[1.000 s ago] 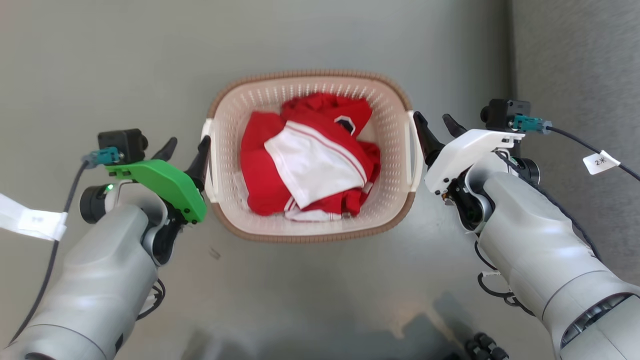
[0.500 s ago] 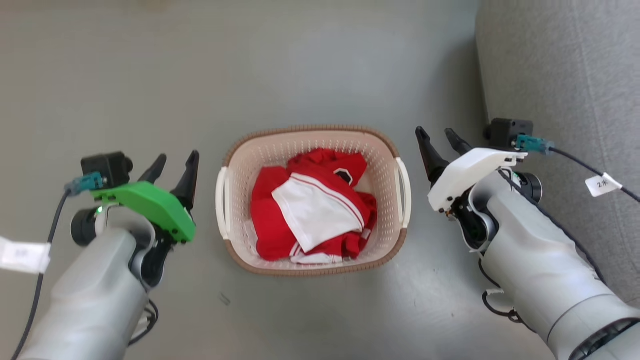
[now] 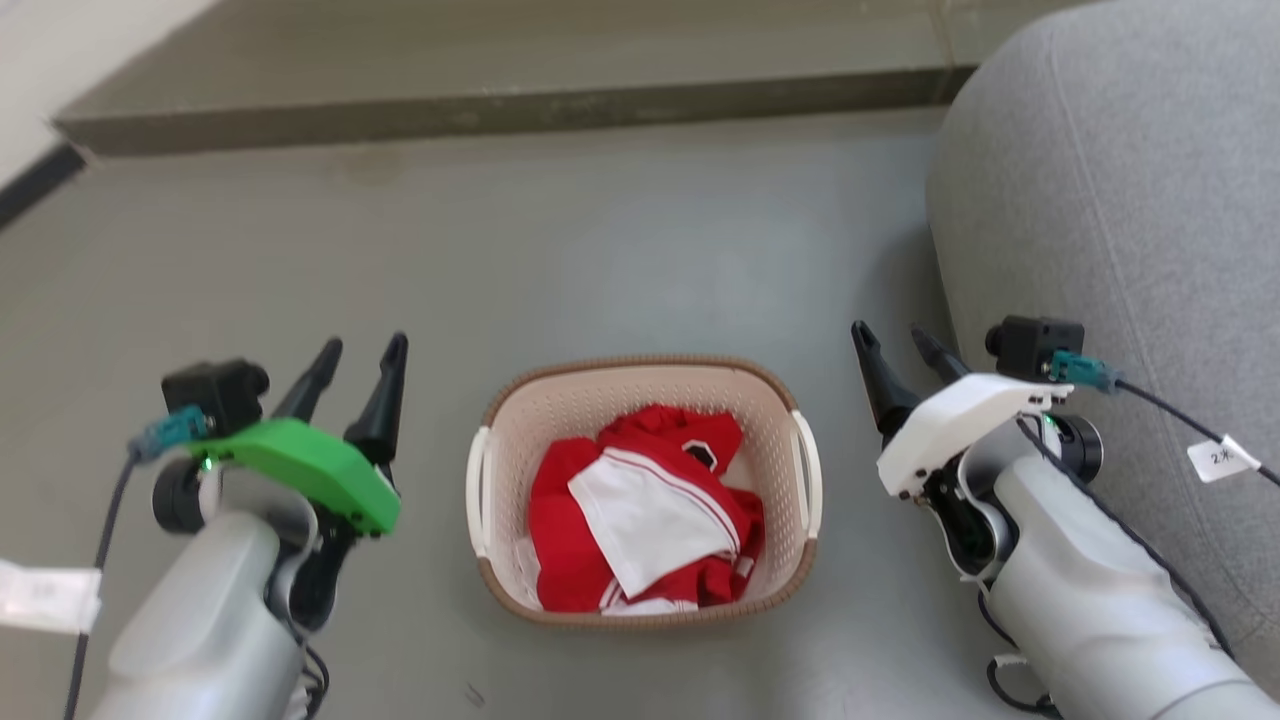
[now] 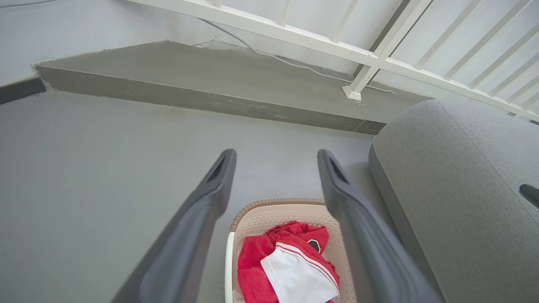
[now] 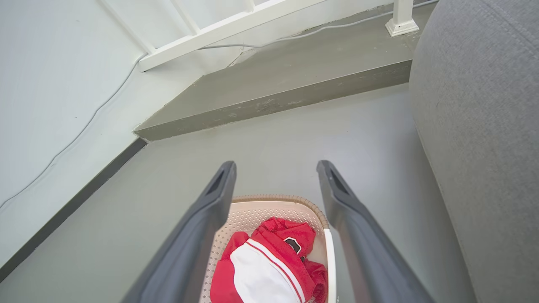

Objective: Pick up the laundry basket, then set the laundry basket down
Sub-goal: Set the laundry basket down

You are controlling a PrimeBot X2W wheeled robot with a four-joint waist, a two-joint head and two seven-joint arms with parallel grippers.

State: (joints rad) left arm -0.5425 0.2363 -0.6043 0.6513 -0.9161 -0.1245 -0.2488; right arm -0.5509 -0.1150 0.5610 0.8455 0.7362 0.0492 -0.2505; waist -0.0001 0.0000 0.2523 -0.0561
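Head view: the laundry basket (image 3: pixel 570 415) sits on the grey floor (image 3: pixel 600 260), low centre of frame, between my two grippers. My left gripper (image 3: pixel 365 345) is off the basket's left side, apart from the white left handle (image 3: pixel 478 490). Its two dark fingers are spread, with nothing in the gap. My right gripper (image 3: pixel 888 332) is off the basket's right side, apart from the right handle (image 3: pixel 808 485), with its fingers likewise parted and nothing held. Both sets of fingertips point away from me.

Basket: cream perforated walls, brown woven-look rim. Inside it is a bundled red garment (image 3: pixel 560 500), with a white piece with red stripes (image 3: pixel 640 520) lying on top.

Surroundings: a grey upholstered sofa (image 3: pixel 1120 200) stands on my right, close beside the right forearm. A raised step (image 3: pixel 500 110) runs across the far side of the floor.

Left wrist view: the far end of the basket shows low between my two spread fingers. A white railing (image 4: pixel 379 59) stands on the step.

Right wrist view: the basket's far rim again shows between the parted fingers, and the right handle runs just beside one finger in the frame.
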